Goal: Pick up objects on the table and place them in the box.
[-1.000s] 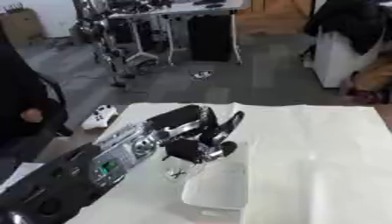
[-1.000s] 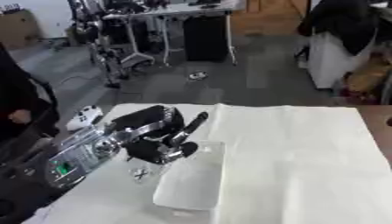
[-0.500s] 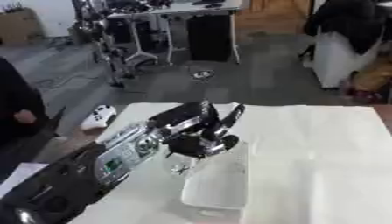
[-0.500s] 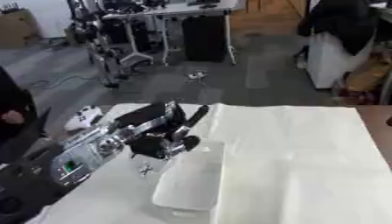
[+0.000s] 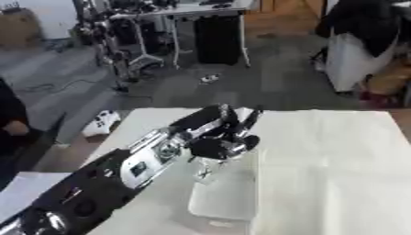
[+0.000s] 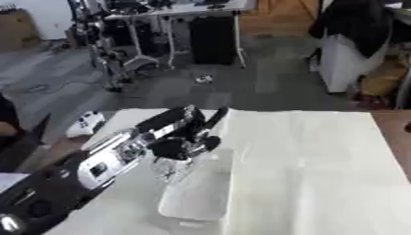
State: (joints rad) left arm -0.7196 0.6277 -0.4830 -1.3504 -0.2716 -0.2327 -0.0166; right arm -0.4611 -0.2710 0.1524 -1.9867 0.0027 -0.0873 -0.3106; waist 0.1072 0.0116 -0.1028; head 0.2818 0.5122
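Over the pale box's (image 5: 229,197) far end, the left hand (image 5: 218,142) seems curled round a small clear object (image 5: 207,170).

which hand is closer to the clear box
Left. The left hand hangs over the far end of the clear box. The right hand shows in neither view.

Paired head-mounted stereo eyes, angled down at the near table (image 5: 337,151), views almost fully overlapping
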